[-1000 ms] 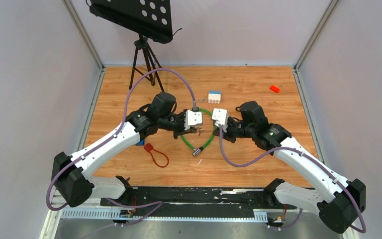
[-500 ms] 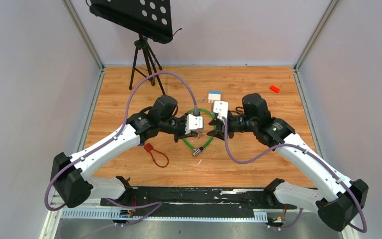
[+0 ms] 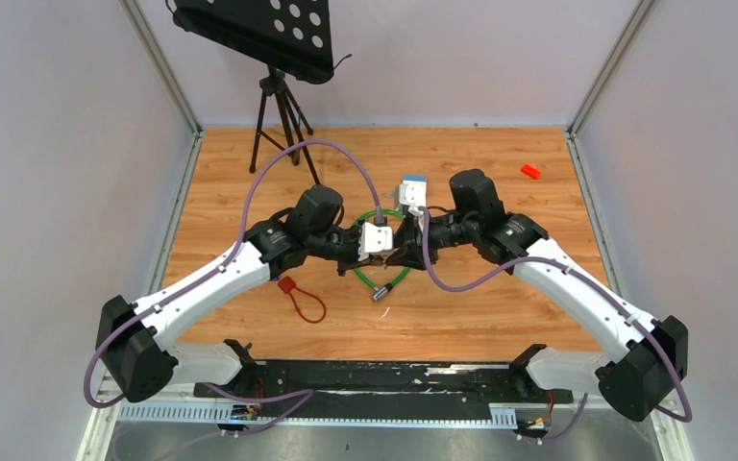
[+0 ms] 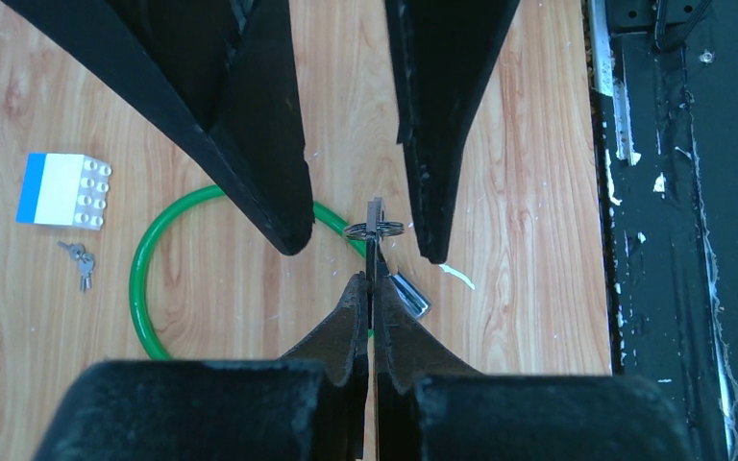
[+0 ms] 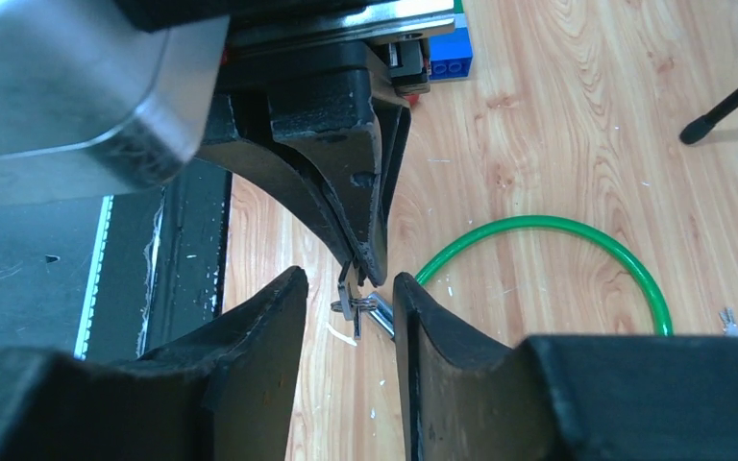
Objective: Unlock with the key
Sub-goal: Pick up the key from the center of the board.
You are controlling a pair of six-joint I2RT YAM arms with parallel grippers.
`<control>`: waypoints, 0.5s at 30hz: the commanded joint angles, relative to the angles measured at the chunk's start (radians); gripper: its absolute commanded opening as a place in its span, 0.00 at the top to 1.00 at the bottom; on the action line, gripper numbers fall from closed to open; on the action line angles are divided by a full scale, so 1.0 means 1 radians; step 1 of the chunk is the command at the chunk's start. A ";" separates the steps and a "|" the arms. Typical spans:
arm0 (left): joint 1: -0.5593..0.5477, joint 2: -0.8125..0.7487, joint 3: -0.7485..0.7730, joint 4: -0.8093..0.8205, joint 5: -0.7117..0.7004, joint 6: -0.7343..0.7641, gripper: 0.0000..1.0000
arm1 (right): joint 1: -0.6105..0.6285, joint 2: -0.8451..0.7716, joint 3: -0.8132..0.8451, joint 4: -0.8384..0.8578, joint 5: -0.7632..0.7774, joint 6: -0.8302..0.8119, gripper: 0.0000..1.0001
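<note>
Key handover seems underway: the left gripper (image 4: 372, 280) is clenched on the key (image 4: 375, 219), whose ring end sits between the right gripper's (image 5: 349, 288) parted, empty jaws. Next, those jaws should close squarely on it. The green cable lock (image 4: 140, 288) lies beneath both.

Bright, even overhead light casts only soft shadows on the pale wooden bench (image 3: 500, 154), while the nearest black fingers (image 5: 250, 384) look slightly blurred in the wrist views.

On the wooden table (image 3: 500, 307) the green cable-lock loop (image 4: 135, 279) lies central, the white-and-blue toy brick (image 4: 62, 190) and spare keys (image 4: 80, 257) just behind it, the red strap loop (image 3: 306, 300) front-left, the red block (image 3: 530, 171) back-right, the black tripod (image 3: 283, 115) back-left.
</note>
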 commanded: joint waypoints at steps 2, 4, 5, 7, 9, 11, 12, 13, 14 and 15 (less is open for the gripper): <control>-0.008 -0.035 -0.004 0.041 -0.003 -0.012 1.00 | -0.005 0.013 0.042 0.046 -0.055 0.030 0.66; -0.008 -0.036 -0.006 0.041 -0.004 -0.010 1.00 | -0.005 0.016 0.038 0.046 -0.049 0.029 0.70; -0.008 -0.037 -0.006 0.040 -0.006 -0.010 1.00 | -0.005 0.018 0.034 0.047 -0.046 0.029 0.72; -0.008 -0.039 -0.006 0.042 -0.006 -0.009 1.00 | -0.005 0.024 0.027 0.049 -0.045 0.030 0.75; -0.008 -0.038 -0.005 0.043 -0.009 -0.010 1.00 | -0.004 0.029 0.024 0.050 -0.045 0.029 0.79; -0.008 -0.038 -0.004 0.042 -0.012 -0.010 1.00 | -0.005 0.032 0.023 0.051 -0.043 0.029 0.81; -0.008 -0.040 -0.004 0.042 -0.013 -0.008 1.00 | -0.004 0.034 0.021 0.051 -0.043 0.030 0.82; -0.008 -0.040 -0.004 0.043 -0.014 -0.009 1.00 | -0.005 0.036 0.021 0.051 -0.044 0.030 0.82; -0.008 -0.040 -0.004 0.043 -0.015 -0.008 1.00 | -0.005 0.038 0.021 0.051 -0.043 0.029 0.83; -0.008 -0.040 -0.004 0.043 -0.015 -0.008 1.00 | -0.004 0.041 0.019 0.051 -0.043 0.030 0.84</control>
